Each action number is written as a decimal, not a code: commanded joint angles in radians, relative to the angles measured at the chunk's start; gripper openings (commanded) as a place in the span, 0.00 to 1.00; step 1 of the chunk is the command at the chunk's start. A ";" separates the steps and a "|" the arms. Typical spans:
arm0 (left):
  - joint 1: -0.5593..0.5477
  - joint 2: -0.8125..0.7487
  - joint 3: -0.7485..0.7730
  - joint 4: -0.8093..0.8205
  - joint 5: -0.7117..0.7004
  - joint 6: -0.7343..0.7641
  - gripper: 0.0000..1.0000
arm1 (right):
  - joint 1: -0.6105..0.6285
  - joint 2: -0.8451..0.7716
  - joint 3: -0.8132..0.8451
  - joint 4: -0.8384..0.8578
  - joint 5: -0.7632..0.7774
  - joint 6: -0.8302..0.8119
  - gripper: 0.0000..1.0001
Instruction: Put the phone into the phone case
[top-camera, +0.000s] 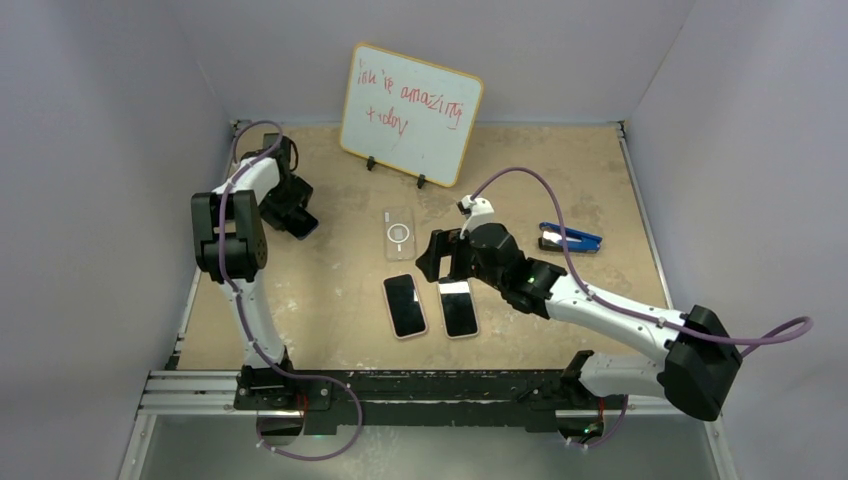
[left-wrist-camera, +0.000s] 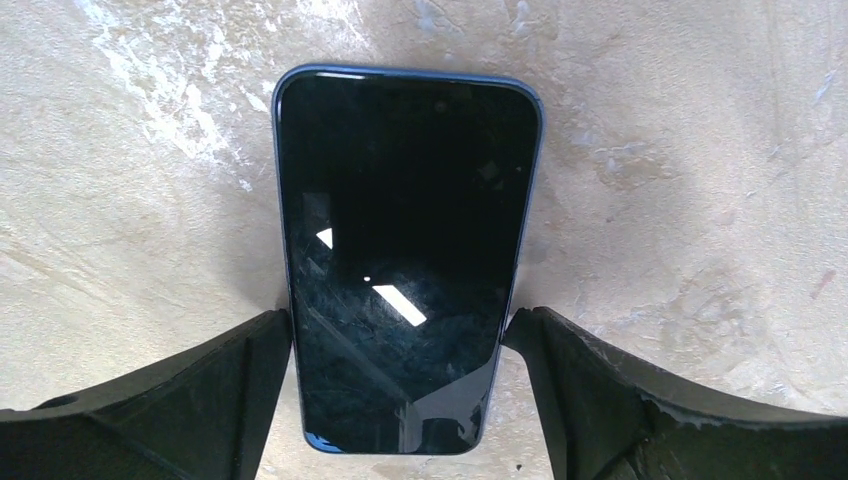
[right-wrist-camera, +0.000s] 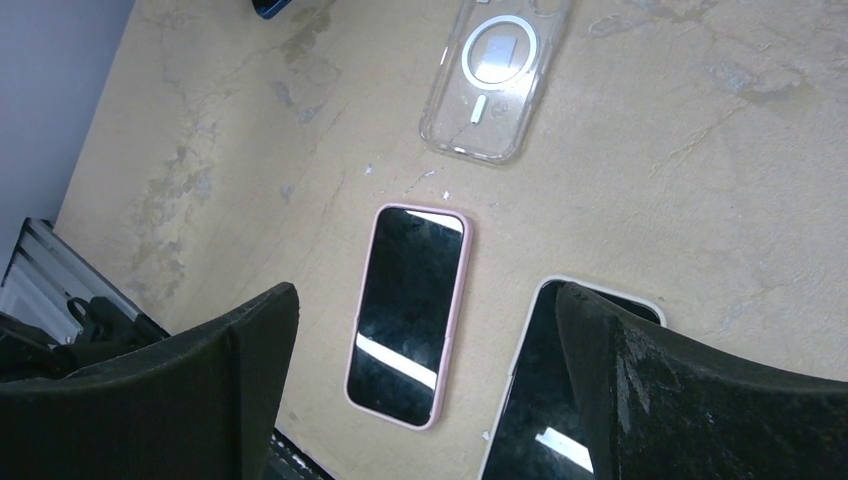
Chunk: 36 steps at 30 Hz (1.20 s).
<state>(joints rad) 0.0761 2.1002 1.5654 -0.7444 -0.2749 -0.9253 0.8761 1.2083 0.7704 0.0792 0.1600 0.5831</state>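
Blue phone is tilted up off the table's left rear; left gripper holds its long edges. Right gripper gapes empty above pink phone. Clear case sits mid-table, bare surface along its edges.

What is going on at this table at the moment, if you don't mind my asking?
Two robot arms are working on getting a phone into the clear case. The left gripper holds a blue phone tilted up off the table, fingers at its edges. The right gripper hangs open above the pink phone and white phone. The clear case lies empty.
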 joint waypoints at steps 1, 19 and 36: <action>0.001 0.021 0.004 -0.048 -0.023 -0.010 0.86 | -0.002 -0.039 0.039 0.009 0.020 0.007 0.99; -0.109 -0.289 -0.378 0.120 0.215 0.182 0.61 | -0.001 -0.016 0.020 0.035 -0.004 0.100 0.99; -0.185 -0.561 -0.673 0.271 0.418 0.215 0.56 | 0.009 0.224 0.059 0.235 -0.229 0.206 0.77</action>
<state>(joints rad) -0.1135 1.6035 0.9100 -0.5163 0.1131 -0.7364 0.8772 1.4059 0.7685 0.2405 -0.0048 0.7609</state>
